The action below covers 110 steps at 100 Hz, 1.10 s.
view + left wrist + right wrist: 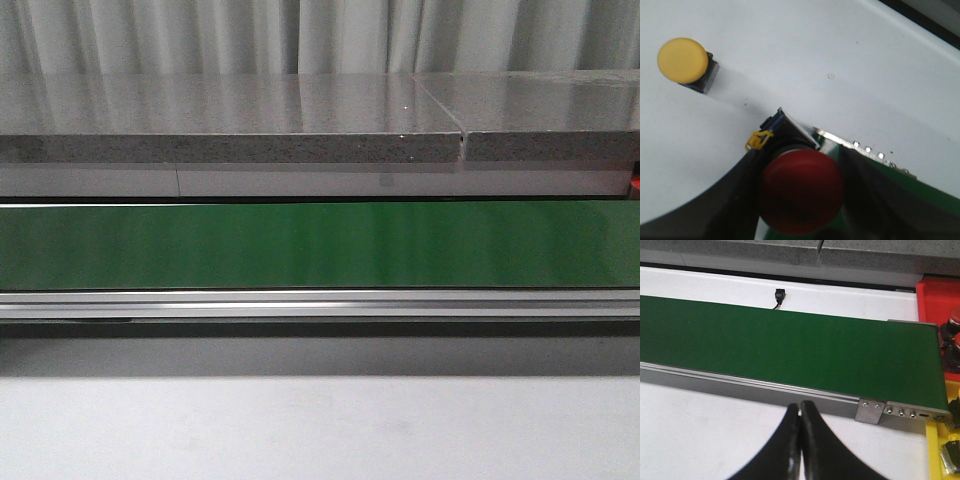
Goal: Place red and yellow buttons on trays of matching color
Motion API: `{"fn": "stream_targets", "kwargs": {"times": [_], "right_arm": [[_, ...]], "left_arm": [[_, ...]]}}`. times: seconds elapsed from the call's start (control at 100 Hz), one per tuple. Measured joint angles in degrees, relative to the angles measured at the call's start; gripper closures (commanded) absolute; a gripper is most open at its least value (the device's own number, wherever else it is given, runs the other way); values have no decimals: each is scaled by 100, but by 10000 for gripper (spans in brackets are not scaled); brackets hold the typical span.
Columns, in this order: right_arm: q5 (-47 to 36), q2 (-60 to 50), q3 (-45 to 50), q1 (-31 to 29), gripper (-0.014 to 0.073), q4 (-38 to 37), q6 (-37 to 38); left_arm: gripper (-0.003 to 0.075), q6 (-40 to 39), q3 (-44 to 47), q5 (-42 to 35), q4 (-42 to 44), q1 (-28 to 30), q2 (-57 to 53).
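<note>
Item: red button [801, 192]. We find it clamped between the two dark fingers of the left end effector [802, 200], cap toward the camera, its grey body and a small yellow clip showing just beyond the cap. It hangs over the white counter [850, 60], with a corner of the green conveyor belt [905, 192] just beside it. It is on no tray yet.

Item: yellow button [683, 60]. We find it standing free on the counter, well apart from the held red one, untouched by either arm. Still to be picked up.

Item: right end effector [800, 440]. Its fingers are pressed together with nothing between them; it hovers above the counter on the near side of the belt.

Item: red tray [939, 302]. We see it at the belt's far end in the right wrist view; at least one dark-bodied red button [956, 320] already lies in it, partly cut off by the frame edge.

Item: yellow tray [940, 440]. It sits next to the red tray; a few small parts lie in it, too cropped for us to name.

Item: front view. It shows the bare belt and stone ledges.

Status, as we judge it: partly done. The held red button needs delivery to the red tray, the loose yellow one to the yellow tray.
</note>
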Motion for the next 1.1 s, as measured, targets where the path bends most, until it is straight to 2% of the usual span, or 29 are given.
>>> {"fn": "stream_targets", "kwargs": {"times": [0.39,0.74,0.84,0.96,1.01,1.1], "right_arm": [[0,0,0,0,578,0,0],[0,0,0,0,578,0,0],[0,0,0,0,578,0,0],[0,0,0,0,578,0,0],[0,0,0,0,578,0,0],[0,0,0,0,578,0,0]], "left_arm": [[499,263,1443,-74,-16,-480,-989],[490,297,1726,-235,-200,-712,-989],[429,297,1726,-249,-212,-712,-989],[274,300,1726,-251,-212,-712,-989],[231,300,1726,-261,-233,-712,-989],[229,309,1726,-284,-247,-712,-989]]}}
